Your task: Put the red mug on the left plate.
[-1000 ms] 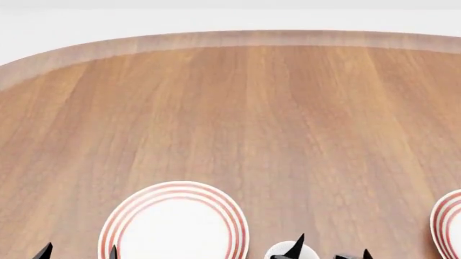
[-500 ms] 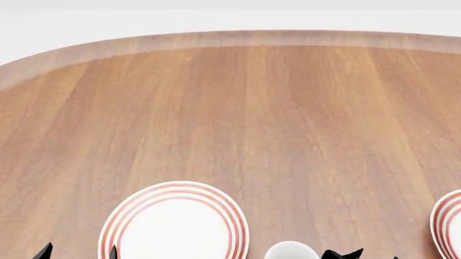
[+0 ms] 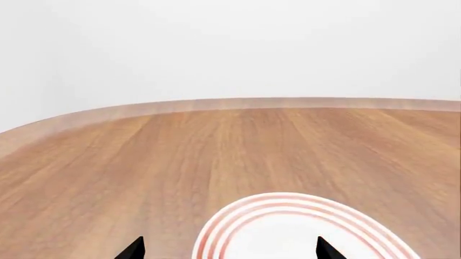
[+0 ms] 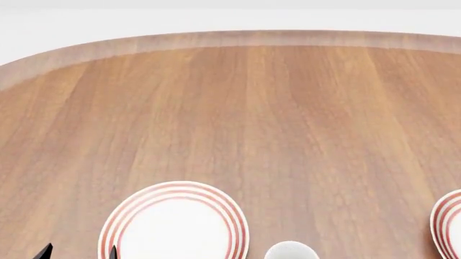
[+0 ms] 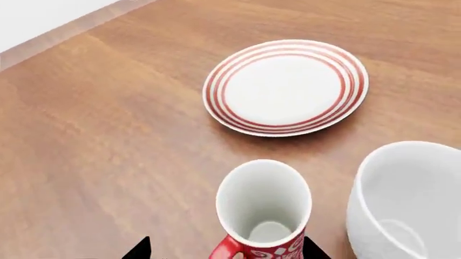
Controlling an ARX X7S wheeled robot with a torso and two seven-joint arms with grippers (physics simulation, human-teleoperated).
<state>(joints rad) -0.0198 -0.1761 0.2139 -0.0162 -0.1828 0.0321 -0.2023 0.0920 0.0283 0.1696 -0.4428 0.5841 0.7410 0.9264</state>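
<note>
The red mug [image 5: 264, 211], with white scrollwork and a white inside, stands upright on the table in the right wrist view. My right gripper [image 5: 224, 251] is open, one fingertip on each side of the mug's lower part, and its handle points toward the gripper. A red-ringed plate [image 5: 286, 86] lies just beyond the mug. The head view shows the left plate [image 4: 173, 222] near the bottom edge but not the right gripper. My left gripper [image 4: 79, 252] is open beside that plate's left rim. In the left wrist view, the plate [image 3: 303, 226] starts between the open left gripper's fingertips and reaches out past the right one.
A larger plain white mug [image 5: 411, 199] stands close beside the red mug. A white mug rim [image 4: 290, 251] shows at the head view's bottom edge. A second ringed plate [image 4: 448, 224] is cut off at the right. The table's rounded far edge [image 4: 230, 38] runs across the top.
The right gripper's black fingertips beside the white rim slid right and down, and have left the head view. The left gripper and both plates have not moved.
</note>
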